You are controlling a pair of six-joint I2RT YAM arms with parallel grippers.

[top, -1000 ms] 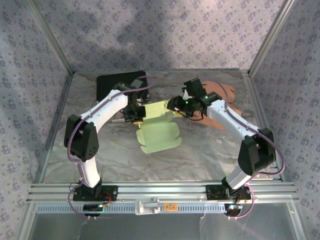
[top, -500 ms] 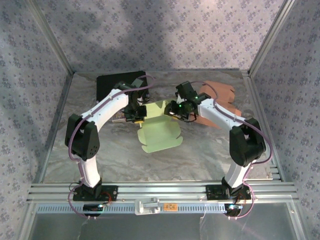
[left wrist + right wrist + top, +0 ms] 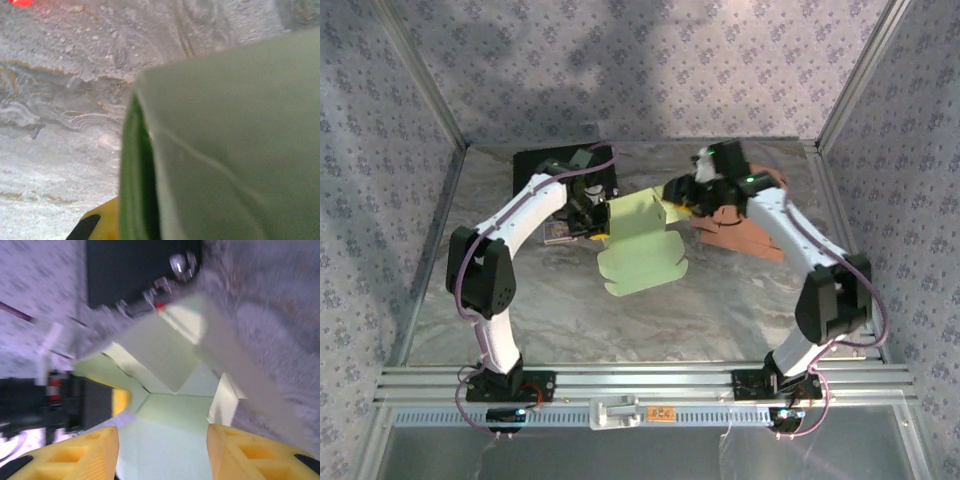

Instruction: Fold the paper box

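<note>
Item: paper box (image 3: pixel 638 250), pale green, at the middle of the top view, part-formed. Far panel and one side wall raised, as you can check in the right wrist view, where creased walls meet at an inner corner; near portion with its scalloped flaps flat on the table (image 3: pixel 740 300). Holder one: left gripper (image 3: pixel 594 226), at the box's left edge just left of frame centre, jaws closed on that edge; your left wrist view has the green sheet filling its right half and one yellow finger (image 3: pixel 95 227) at the lower edge. Holder two: right gripper (image 3: pixel 678 197), at the box's upper right corner, jaws apart with green paper in view between them; whether it touches the paper cannot be told. Progress, by judgement: early to middle; the first walls are up, while the near flaps, the remaining side and any closing tuck are left for you. Other stock: brown card sheets (image 3: pixel 745 232), flat, right of the box; black mat (image 3: pixel 532 168), upper left. Surface: grey-white marbled top. Room: patterned lilac walls (image 3: pixel 650 70) on three sides, aluminium rails (image 3: pixel 620 380) along the lower edge
</note>
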